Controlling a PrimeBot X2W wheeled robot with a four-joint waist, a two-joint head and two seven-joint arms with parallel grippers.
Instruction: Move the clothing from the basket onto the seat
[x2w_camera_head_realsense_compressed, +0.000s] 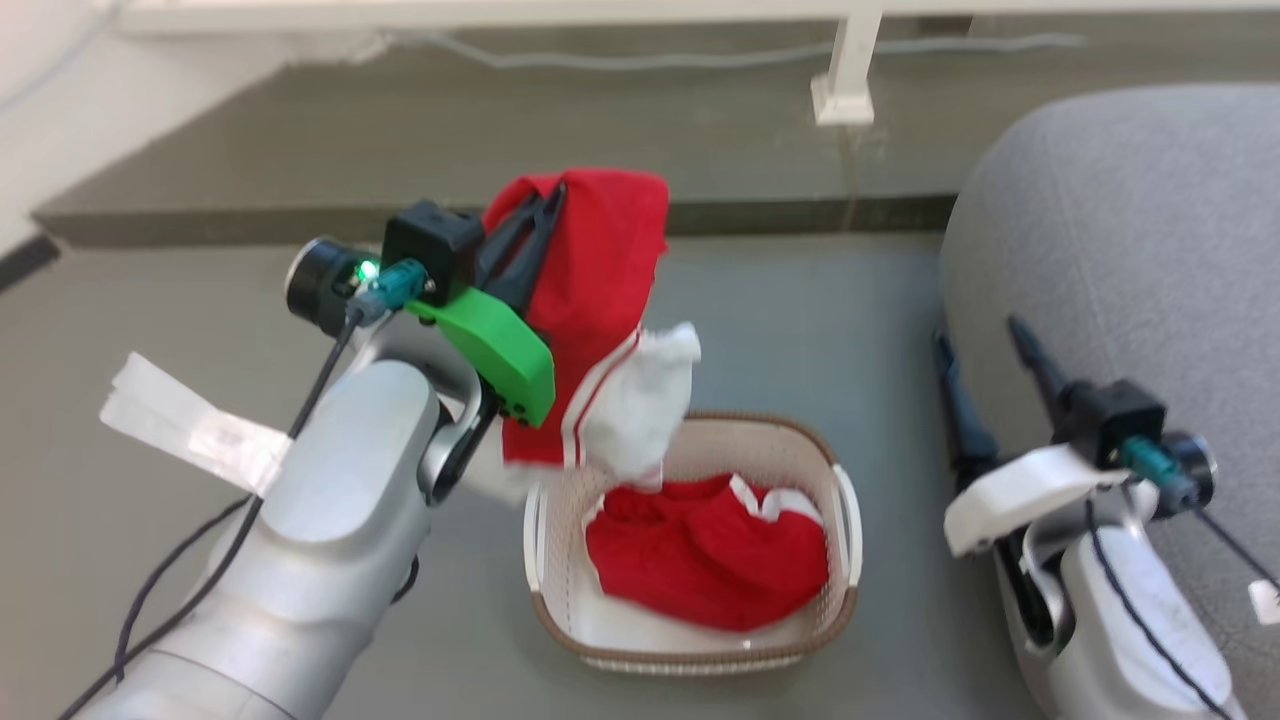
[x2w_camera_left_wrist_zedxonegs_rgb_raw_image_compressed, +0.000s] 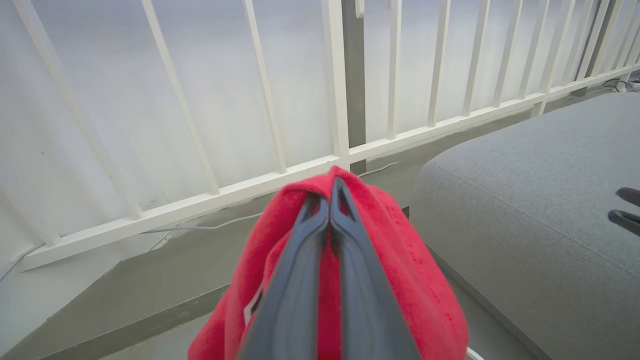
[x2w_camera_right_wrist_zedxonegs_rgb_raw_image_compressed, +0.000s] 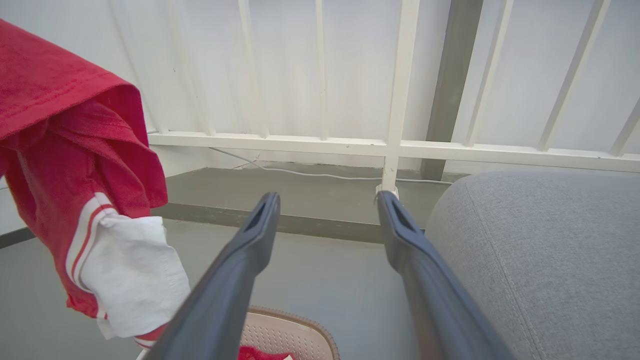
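The left gripper (x2w_camera_head_realsense_compressed: 545, 208), pinched shut on a soft red garment with white striped trim (x2w_camera_head_realsense_compressed: 600, 270), holds it above the cream perforated plastic basket (x2w_camera_head_realsense_compressed: 846, 560). The right gripper (x2w_camera_head_realsense_compressed: 978, 335) hangs open and empty. A second red garment (x2w_camera_head_realsense_compressed: 710, 560) lies in the basket, and the large grey fabric seat (x2w_camera_head_realsense_compressed: 1130, 230) carries none where visible.

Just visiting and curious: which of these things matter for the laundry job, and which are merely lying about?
Job: held garment, second garment, basket, grey seat, left gripper.
Lying about: white railing, floor cable.
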